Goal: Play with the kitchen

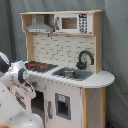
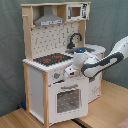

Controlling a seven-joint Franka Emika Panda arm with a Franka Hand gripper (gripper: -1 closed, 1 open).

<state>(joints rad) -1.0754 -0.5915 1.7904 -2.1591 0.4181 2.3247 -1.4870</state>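
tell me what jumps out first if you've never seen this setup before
The tall white and light-wood toy kitchen fills the middle of both exterior views, with its black-red hob on the counter and a black faucet arching over the sink. Next comes the white robot arm, reaching in from the second exterior view's right to the front of the kitchen, just above the oven door.
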